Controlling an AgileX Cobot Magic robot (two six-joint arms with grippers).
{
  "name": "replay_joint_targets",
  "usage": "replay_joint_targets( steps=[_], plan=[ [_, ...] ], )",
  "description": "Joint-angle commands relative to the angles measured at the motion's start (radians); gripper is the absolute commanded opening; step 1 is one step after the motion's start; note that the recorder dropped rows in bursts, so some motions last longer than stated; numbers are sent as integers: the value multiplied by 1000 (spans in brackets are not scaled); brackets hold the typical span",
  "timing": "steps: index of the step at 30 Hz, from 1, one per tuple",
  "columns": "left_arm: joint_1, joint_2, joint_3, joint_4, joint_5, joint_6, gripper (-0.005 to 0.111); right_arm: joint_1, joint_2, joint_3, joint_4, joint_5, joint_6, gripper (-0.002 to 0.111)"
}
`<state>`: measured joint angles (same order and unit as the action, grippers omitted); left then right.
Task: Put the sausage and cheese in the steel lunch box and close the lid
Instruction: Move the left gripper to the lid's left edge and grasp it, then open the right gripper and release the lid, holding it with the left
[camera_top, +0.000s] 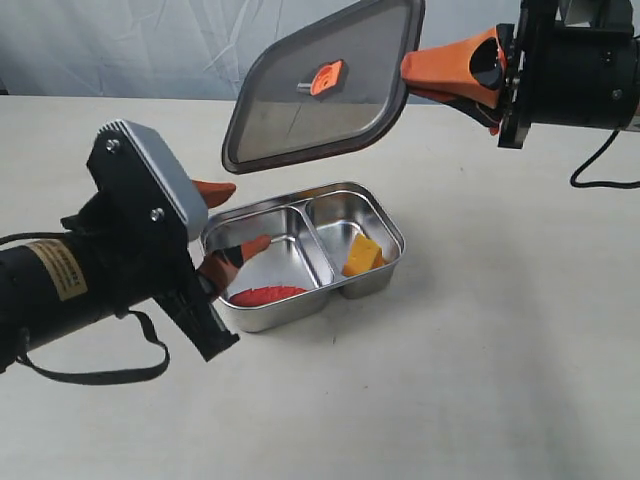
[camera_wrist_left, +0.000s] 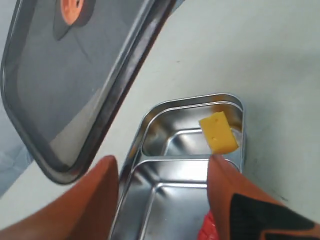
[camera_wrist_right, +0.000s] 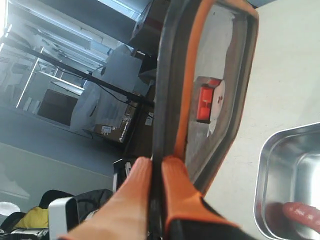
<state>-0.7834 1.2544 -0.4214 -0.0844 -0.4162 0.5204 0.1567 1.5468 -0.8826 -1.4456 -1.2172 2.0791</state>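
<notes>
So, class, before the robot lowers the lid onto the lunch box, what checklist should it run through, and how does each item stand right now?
1. The sausage lies in the larger compartment of the steel lunch box: ok.
2. The cheese is in the smaller compartment: ok.
3. The right gripper is shut on the edge of the lid: ok.
4. The left gripper is clear of the box: not ok, it hangs open at the larger compartment.
5. The lid is level over the box: not ok, tilted.
6. The cheese sits below the rim: cannot tell.
</notes>
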Motion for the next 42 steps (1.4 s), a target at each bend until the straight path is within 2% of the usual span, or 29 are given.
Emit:
replay_joint_targets(
  steps=[1,4,11,19,22,25,29,32,35,36,42],
  plan=[
    [-6,3,1,158,-45,29,52,-5,-7,11,17,-4,26,-1],
    [-6,3,1,105,-70,106,52,-5,-7,11,23,-4,26,-1],
    [-6,3,1,-141,-127,358,52,10,-7,26,62,-4,26,-1],
    [-6,47,1,-148,-163,386,52,90,-7,61,150,-4,26,-1],
    [-6,76,1,-194,-175,440,52,109,-7,80,155,-4,26,-1],
    [-6,92,1,-280,-235,518,52,113,-7,108,153,-4,26,-1],
    [-6,102,1,-253,-321,565,50,113,-7,133,150,-4,26,-1],
    [-6,102,1,-169,-314,565,37,113,-7,135,141,-4,26,-1],
    [-6,102,1,-112,-263,561,6,113,-7,139,132,-4,26,-1],
    [-6,102,1,-88,-243,555,1,113,-7,139,132,-4,26,-1],
    [-6,102,1,-93,-236,528,0,113,-7,139,127,-4,26,-1]
  ],
)
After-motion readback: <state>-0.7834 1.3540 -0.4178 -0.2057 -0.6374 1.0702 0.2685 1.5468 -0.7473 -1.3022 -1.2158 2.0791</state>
